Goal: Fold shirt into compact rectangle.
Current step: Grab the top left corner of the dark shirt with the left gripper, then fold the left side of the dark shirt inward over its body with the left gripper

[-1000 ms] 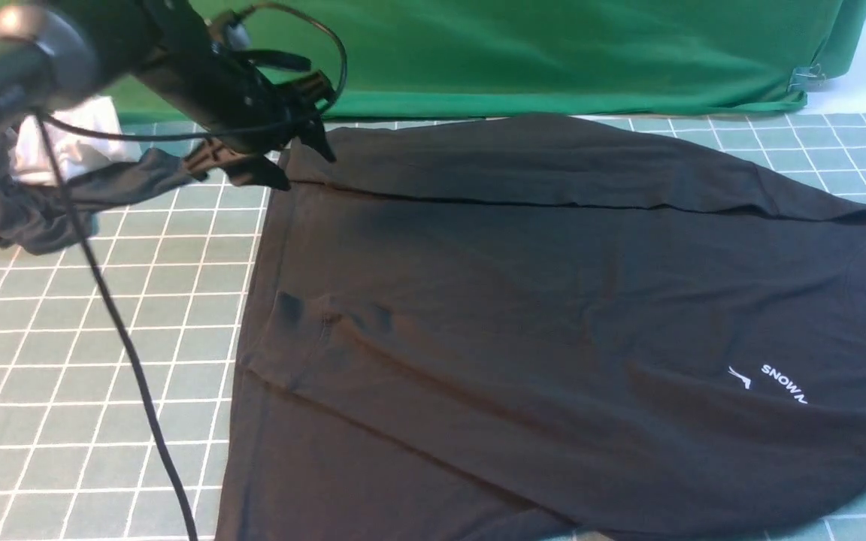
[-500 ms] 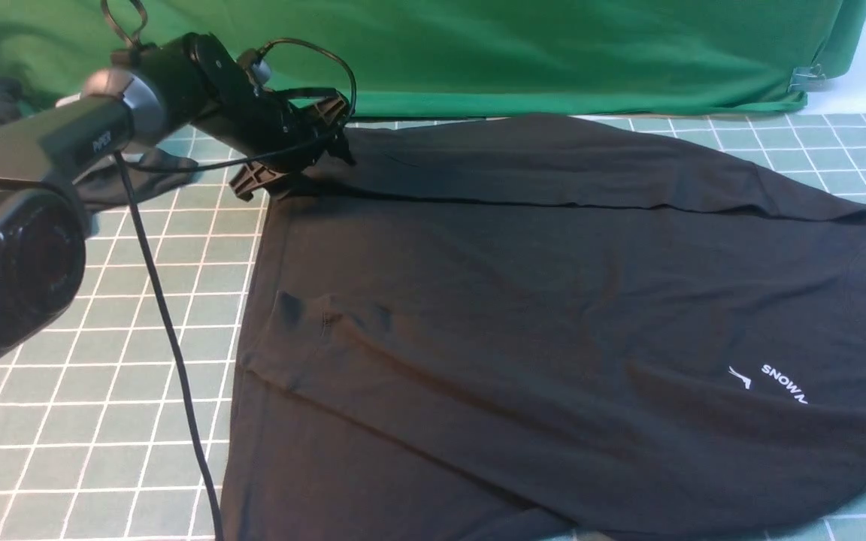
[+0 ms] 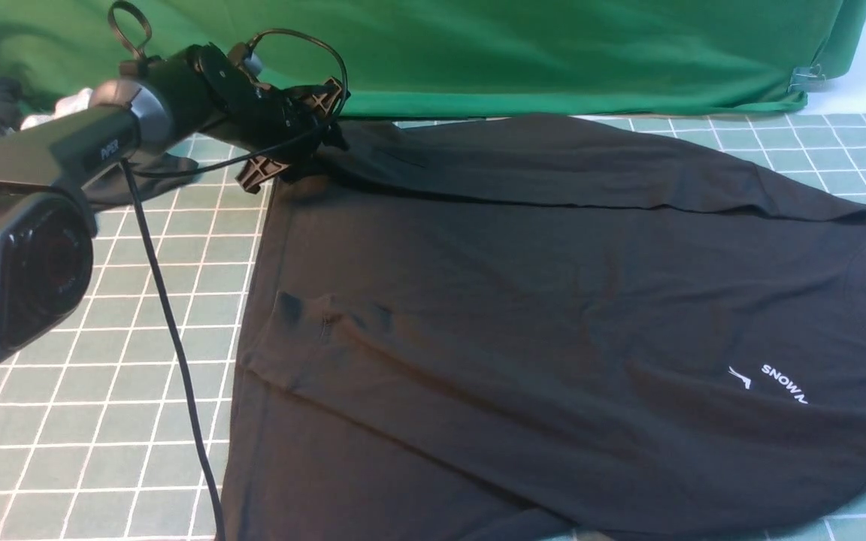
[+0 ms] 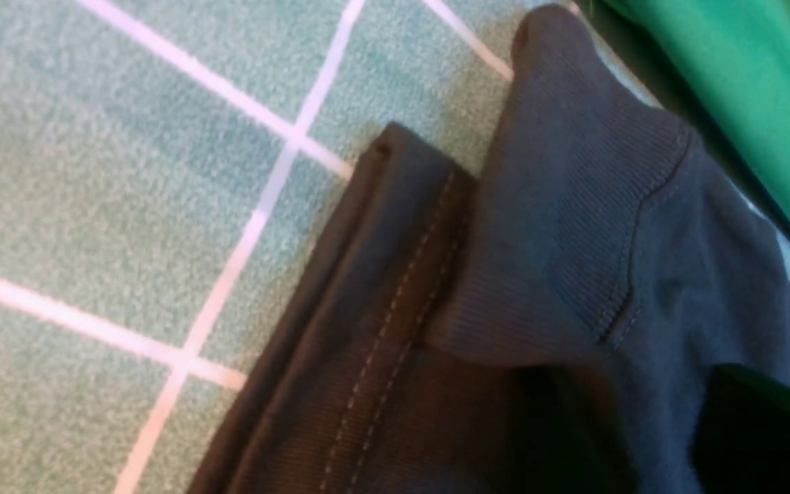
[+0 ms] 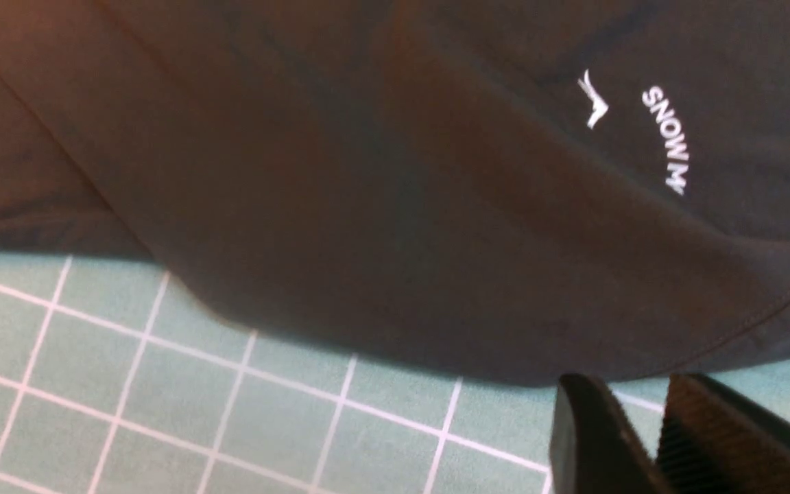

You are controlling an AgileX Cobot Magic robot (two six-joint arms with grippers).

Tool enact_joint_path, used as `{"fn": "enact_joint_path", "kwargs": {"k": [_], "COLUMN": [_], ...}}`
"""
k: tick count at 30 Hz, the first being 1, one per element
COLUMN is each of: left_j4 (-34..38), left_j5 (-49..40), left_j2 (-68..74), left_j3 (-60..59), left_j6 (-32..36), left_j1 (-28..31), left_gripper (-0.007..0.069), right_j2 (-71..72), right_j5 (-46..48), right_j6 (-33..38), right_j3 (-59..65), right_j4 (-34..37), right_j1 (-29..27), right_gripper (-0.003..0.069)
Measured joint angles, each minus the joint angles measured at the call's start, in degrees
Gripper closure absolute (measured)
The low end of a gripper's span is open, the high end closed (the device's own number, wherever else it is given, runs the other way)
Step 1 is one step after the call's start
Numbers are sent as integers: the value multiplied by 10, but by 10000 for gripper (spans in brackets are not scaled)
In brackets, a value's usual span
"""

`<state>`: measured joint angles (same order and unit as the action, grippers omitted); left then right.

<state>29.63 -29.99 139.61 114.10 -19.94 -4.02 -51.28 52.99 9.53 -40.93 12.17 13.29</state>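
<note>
shirt (image 3: 516, 315) lies flat on desk (image 3: 65, 413), hem toward robot's left, collar and label toward its right, logo (image 3: 771, 379) face up. Far sleeve is folded in along the far side of the body; its fold line runs almost the full length.

left claw (image 3: 305, 159) sits at the far-left corner of the shirt, right where the ribbed cuff (image 4: 573, 206) overlaps the stitched hem (image 4: 381, 309). It is still part open and closing, not yet clamped on cloth.

right claw (image 5: 635, 387) hangs just off the shirt's near edge, by the shoulder, over bare mat. Fingers close together, nothing between them.

Edges: far edge runs near the green cloth (image 3: 553, 52), only a thin strip of mat between. Left hem edge straight, slight wrinkle patch inboard. Near edge and collar side run out of the front view.

Room: open grid mat left of the hem, crossed by the left arm's cable (image 3: 170, 330). Dark grey garment (image 3: 170, 167) lies just left of the left claw.
</note>
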Motion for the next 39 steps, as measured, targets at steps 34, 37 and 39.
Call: {"fn": "enact_joint_path", "kwargs": {"k": [34,37,39], "left_j4": [-230,-235,-237], "left_j5": [-310,-301,-299], "left_j2": [-201,-209,-210], "left_j3": [-187,-194,-201], "left_j6": [4,-8,-9], "left_j1": [-79,-83,-86], "left_gripper": [612,612,612], "right_j2": [0,0,0], "right_j5": [-34,-44,-46], "right_j6": [0,0,0], "right_j3": [-30,-30,-30], "right_j4": [1,1,1], "right_j1": [0,0,0], "right_gripper": [480,474,473]}}
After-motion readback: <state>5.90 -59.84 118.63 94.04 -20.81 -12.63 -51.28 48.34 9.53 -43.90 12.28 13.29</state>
